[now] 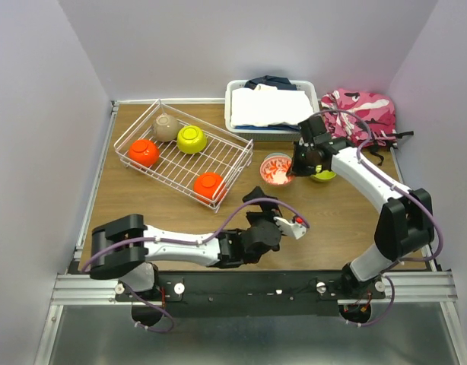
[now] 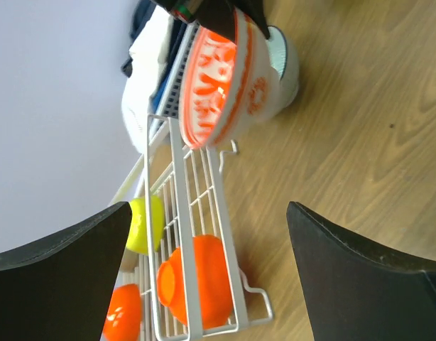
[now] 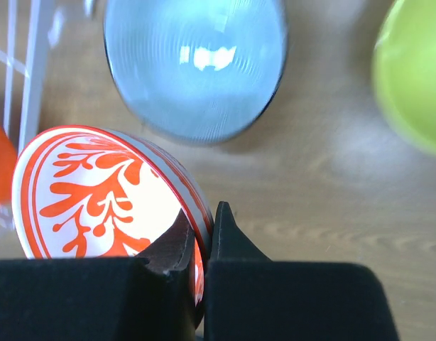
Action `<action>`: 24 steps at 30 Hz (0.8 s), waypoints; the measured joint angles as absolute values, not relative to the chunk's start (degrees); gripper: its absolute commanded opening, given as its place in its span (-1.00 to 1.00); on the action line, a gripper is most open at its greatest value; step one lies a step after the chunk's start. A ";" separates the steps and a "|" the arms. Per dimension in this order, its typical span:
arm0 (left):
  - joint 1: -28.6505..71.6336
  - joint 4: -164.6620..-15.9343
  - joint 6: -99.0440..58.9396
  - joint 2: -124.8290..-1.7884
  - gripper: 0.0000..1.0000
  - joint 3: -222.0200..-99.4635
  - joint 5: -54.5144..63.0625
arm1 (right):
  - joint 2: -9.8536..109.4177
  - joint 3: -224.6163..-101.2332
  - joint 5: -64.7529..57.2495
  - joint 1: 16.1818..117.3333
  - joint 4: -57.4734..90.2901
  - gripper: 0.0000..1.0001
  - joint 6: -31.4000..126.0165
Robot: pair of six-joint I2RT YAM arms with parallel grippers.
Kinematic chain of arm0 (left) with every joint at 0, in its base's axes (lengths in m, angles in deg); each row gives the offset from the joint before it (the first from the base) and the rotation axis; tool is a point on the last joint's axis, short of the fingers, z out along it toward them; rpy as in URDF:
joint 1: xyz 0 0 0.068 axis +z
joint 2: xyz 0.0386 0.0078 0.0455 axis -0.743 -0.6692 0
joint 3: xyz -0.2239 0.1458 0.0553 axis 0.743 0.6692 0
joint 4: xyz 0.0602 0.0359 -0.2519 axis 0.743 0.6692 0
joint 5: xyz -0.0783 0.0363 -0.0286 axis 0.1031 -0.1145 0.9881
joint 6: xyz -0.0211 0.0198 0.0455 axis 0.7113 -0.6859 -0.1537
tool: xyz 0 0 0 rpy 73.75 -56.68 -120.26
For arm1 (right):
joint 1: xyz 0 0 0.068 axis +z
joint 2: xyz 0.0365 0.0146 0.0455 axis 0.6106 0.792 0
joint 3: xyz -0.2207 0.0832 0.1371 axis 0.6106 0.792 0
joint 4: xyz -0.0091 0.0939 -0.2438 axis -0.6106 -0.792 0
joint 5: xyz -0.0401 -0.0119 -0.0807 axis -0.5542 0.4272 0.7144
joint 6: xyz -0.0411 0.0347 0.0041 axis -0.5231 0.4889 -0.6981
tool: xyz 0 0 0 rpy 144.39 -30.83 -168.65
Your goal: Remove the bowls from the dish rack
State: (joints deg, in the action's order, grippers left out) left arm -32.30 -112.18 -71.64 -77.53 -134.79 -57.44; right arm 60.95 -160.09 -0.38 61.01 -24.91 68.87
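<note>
A lab test cell — plain white walls (image 1: 218, 46) boxing a wooden table (image 1: 142, 209) fronted by an aluminium mounting rail (image 1: 416, 285).

The white wire dish rack (image 1: 180, 163) holds a taupe bowl (image 1: 166, 126), a lime-yellow bowl (image 1: 192, 139), one orange bowl (image 1: 144, 152) and another orange bowl (image 1: 209, 186). Outside it, the red-patterned bowl (image 1: 277, 169) is tilted over the pale grey bowl (image 3: 195, 67), near a second lime-yellow bowl (image 1: 322, 176).

two arms clad in white shells with black joint housings are shown: the left arm (image 1: 180, 242) and the right arm (image 1: 363, 179). purple cables are looped along both. the left pincer (image 2: 207, 209) and right pincer (image 3: 201, 234) are fitted with matte black wedge-shaped fingers (image 2: 360, 277). a red mark is borne near the left wrist.
</note>
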 measured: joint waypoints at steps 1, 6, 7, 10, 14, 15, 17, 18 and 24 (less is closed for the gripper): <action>-32.08 -109.32 -68.58 -76.02 0.98 -135.71 -55.86 | 60.53 -160.11 1.02 60.57 -23.62 -0.99 68.83; -29.44 -96.47 -58.46 -70.45 0.98 -139.79 -48.37 | 58.28 -158.47 6.94 59.94 -12.97 -0.99 67.78; -28.65 -94.22 -56.71 -69.53 0.98 -140.58 -46.53 | 58.11 -157.81 7.59 59.91 -11.09 -0.99 67.63; -21.98 -86.26 -49.81 -65.00 0.98 -144.65 -39.41 | 58.11 -155.58 9.23 59.89 -5.21 -0.99 67.00; -11.01 -80.64 -41.61 -59.91 0.98 -148.34 -30.90 | 58.87 -152.98 10.41 59.83 0.67 -0.99 65.68; -7.73 -79.68 -39.42 -58.62 0.98 -148.87 -29.31 | 59.64 -152.50 10.70 59.78 2.35 -0.99 65.31; -2.44 -78.37 -35.80 -56.78 0.98 -149.04 -26.42 | 60.80 -151.69 11.11 59.78 4.93 -0.99 64.79; 0.20 -77.98 -33.96 -56.13 0.98 -149.00 -25.37 | 61.21 -151.12 11.31 59.78 6.02 -0.99 64.44; 8.18 -73.93 -26.81 -56.41 0.98 -148.89 -22.86 | 62.85 -148.81 12.23 59.78 9.23 -0.99 63.65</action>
